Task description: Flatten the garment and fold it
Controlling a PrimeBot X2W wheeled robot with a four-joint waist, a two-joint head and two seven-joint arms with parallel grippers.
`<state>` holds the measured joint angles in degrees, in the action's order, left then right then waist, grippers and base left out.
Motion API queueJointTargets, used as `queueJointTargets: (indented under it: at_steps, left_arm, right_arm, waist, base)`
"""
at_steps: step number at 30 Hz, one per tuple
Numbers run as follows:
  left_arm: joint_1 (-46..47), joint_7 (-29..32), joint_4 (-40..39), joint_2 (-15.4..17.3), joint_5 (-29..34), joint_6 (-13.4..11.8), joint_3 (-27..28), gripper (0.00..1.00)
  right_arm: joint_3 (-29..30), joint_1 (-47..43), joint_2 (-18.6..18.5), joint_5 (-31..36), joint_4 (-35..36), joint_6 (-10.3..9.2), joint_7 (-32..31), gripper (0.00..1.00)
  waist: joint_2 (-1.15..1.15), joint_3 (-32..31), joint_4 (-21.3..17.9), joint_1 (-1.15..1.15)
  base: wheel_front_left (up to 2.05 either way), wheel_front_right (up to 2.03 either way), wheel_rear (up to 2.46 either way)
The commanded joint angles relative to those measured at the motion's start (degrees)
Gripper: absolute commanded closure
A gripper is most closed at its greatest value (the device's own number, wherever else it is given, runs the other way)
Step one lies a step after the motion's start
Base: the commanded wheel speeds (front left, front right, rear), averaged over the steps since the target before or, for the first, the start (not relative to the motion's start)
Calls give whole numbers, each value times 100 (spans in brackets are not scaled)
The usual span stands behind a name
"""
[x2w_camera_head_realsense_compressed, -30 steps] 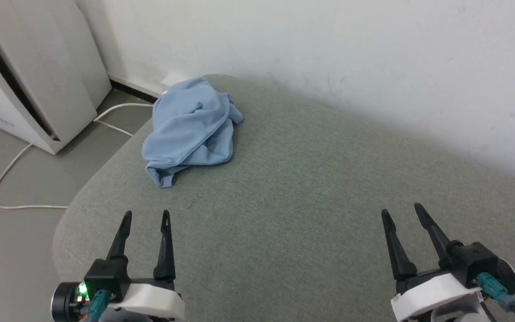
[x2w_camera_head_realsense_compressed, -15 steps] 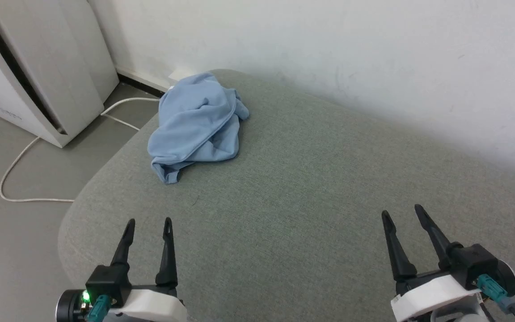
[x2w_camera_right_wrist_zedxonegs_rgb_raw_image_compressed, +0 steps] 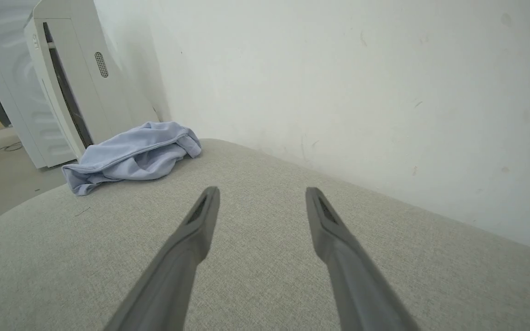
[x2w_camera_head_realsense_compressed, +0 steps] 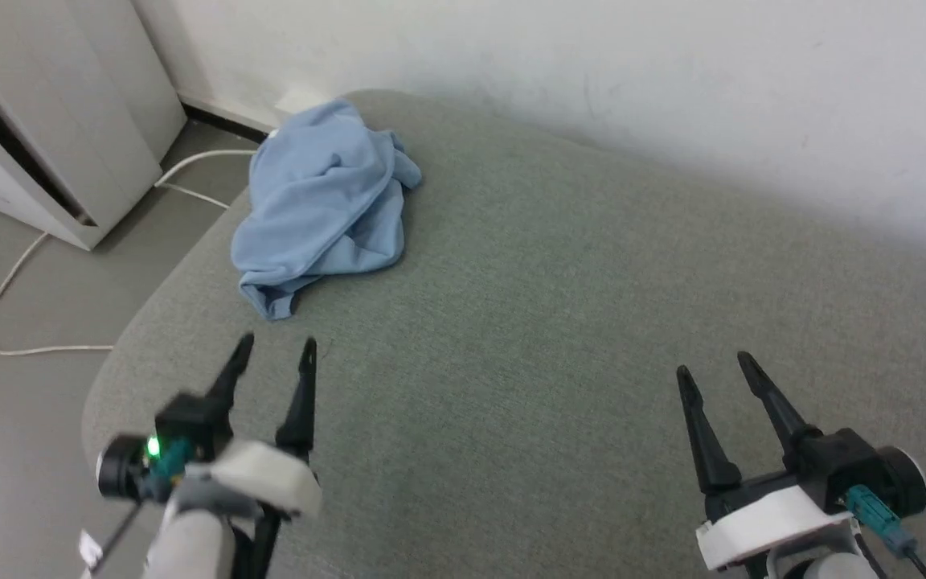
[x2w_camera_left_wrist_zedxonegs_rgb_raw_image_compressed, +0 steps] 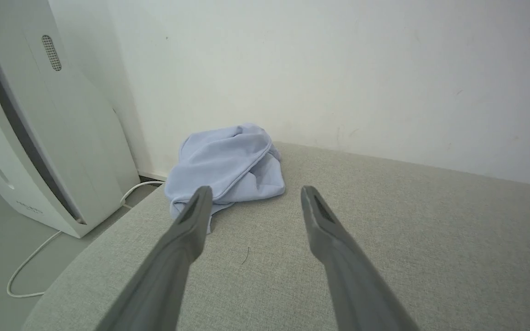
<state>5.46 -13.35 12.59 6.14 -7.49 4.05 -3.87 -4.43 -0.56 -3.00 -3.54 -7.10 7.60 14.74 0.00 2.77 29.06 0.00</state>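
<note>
The garment (x2w_camera_head_realsense_compressed: 322,201) is a light blue shirt lying crumpled in a heap at the far left corner of a grey-green cushioned surface (x2w_camera_head_realsense_compressed: 559,322). It also appears in the left wrist view as the garment (x2w_camera_left_wrist_zedxonegs_rgb_raw_image_compressed: 230,165) and in the right wrist view as the garment (x2w_camera_right_wrist_zedxonegs_rgb_raw_image_compressed: 131,154). My left gripper (x2w_camera_head_realsense_compressed: 276,350) is open and empty, hovering a short way in front of the heap, apart from it. Far to the right, my right gripper (x2w_camera_head_realsense_compressed: 712,366) is open with nothing between its fingers.
A white appliance (x2w_camera_head_realsense_compressed: 37,121) stands on the floor at the left, with a white cable (x2w_camera_head_realsense_compressed: 21,273) trailing beside the cushion's rounded edge. A pale wall (x2w_camera_head_realsense_compressed: 632,72) runs directly behind the cushion. The cushion's wide middle lies between the grippers.
My left gripper has moved forward toward the garment and looks motion-blurred. The head camera has shifted, so the whole scene sits differently. The right gripper and the garment have stayed put.
</note>
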Motion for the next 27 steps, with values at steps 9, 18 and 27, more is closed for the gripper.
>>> queueJointTargets:
  at_steps: [9,18,27]
  left_arm:
    - [2155,1450,1237,931,-679,330,-251,0]
    - [3748,2922,2414,2095,-1834,342,-1051,0]
    - [4405,3941,2930,2747,-2783,343,-1556,0]
  right_arm:
    - [-278,427,13,577,473,-11,-35,0]
    - [-367,710,13,797,1028,-11,-205,0]
    - [-338,655,13,899,1379,-11,-241,0]
  waist:
    - [0,1451,-851,0]
    - [0,2288,-1484,0]
    - [0,2730,-1869,0]
  base:
    - [0,0,0]
    - [0,0,0]
    - [0,0,0]
